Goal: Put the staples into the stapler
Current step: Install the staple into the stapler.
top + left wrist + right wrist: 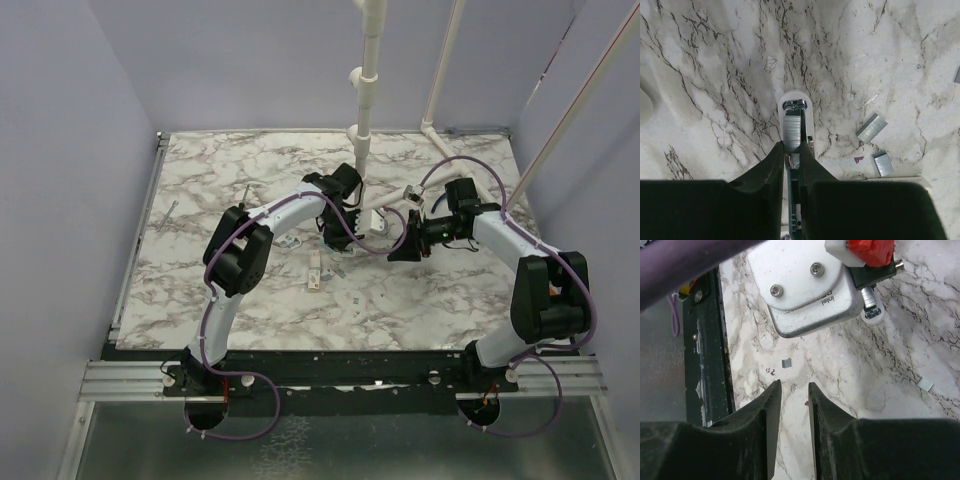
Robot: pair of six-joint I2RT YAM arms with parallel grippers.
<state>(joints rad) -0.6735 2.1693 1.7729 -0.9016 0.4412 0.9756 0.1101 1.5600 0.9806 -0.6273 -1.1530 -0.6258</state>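
Observation:
In the left wrist view my left gripper [794, 146] is shut on a silvery strip of staples, over the stapler [795, 100], whose white rounded end sticks out ahead of the fingertips; its teal part shows between the fingers. The strip is over the stapler's open channel. In the top view the left gripper [337, 238] points down at the table's middle. My right gripper [792, 387] is open and empty above bare marble, just right of the left one [400, 248]. The right wrist view shows the stapler's white tip [873, 315].
Two loose staple strips [871, 128] [883, 164] lie right of the stapler. Small staple bits [786, 363] [925, 384] lie on the marble. A small white oblong box [315, 272] lies near the left gripper. The left wrist camera housing [805, 290] hangs before the right gripper. The black table rail [705, 340] is at the front.

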